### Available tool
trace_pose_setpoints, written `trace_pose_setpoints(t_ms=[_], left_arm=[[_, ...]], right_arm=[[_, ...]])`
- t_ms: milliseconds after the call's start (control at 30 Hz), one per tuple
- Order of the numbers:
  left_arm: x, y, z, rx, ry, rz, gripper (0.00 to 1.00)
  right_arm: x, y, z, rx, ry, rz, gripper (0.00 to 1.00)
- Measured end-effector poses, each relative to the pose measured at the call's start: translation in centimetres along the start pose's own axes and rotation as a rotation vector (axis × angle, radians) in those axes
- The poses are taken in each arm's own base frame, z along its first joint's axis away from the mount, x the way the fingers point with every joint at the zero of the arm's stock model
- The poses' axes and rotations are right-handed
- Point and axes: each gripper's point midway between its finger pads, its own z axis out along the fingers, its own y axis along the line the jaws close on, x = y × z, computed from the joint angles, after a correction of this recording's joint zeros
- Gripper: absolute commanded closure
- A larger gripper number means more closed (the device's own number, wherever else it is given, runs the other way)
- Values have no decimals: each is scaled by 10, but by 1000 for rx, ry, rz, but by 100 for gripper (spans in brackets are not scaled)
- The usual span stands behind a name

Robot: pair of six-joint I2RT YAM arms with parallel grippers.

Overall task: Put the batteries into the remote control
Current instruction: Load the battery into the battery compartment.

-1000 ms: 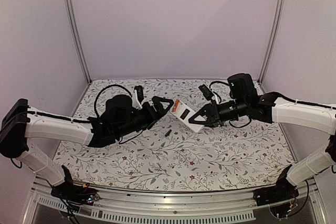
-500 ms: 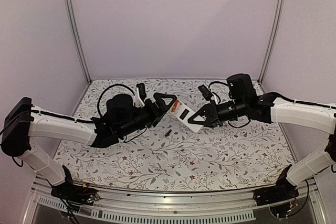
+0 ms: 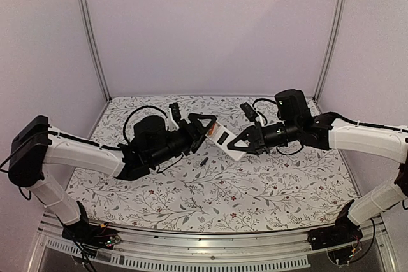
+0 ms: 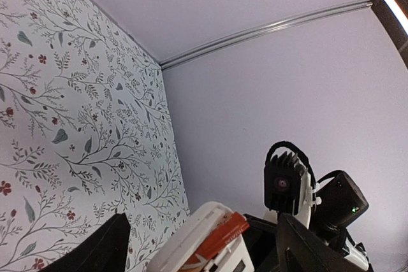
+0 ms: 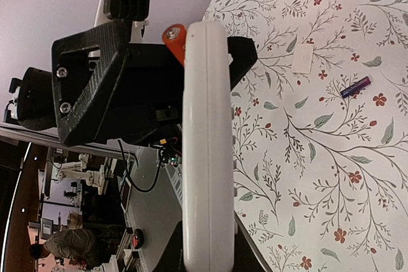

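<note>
The white remote control [image 3: 224,139] hangs tilted above the table, with my right gripper [image 3: 244,144] shut on its lower end. An orange-red battery [image 3: 213,128] lies in the recess at its upper end. In the right wrist view the remote control [image 5: 206,144] stands edge-on, the orange battery [image 5: 174,34] peeking out at its top. My left gripper [image 3: 203,123] is open, its fingers either side of that upper end. The left wrist view shows the remote control [image 4: 191,237] and orange battery [image 4: 220,235] between the spread fingers [image 4: 95,250]. A black battery [image 3: 204,161] lies on the table below.
The floral table cover [image 3: 268,189] spreads under both arms. A small thin white cover piece [image 5: 302,60] lies flat on it near the black battery [image 5: 355,86]. Pale walls and metal frame posts [image 3: 89,30] close in the back and sides.
My left gripper has moved right and slightly away, up to the remote's upper end, and its jaws have narrowed a little. The right gripper and remote have stayed still.
</note>
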Motion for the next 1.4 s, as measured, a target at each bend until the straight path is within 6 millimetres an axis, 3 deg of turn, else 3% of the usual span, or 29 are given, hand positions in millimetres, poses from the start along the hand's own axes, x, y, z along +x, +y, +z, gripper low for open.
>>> trace_pose_setpoints(t_ms=[167, 500, 1400], left_arm=[[0, -2, 3, 22, -5, -26, 31], [1, 0, 5, 29, -7, -54, 34], [4, 2, 6, 27, 2, -55, 56]], right_arm=[[0, -1, 1, 9, -4, -2, 100], [3, -5, 2, 21, -4, -2, 100], [2, -1, 0, 29, -18, -39, 100]])
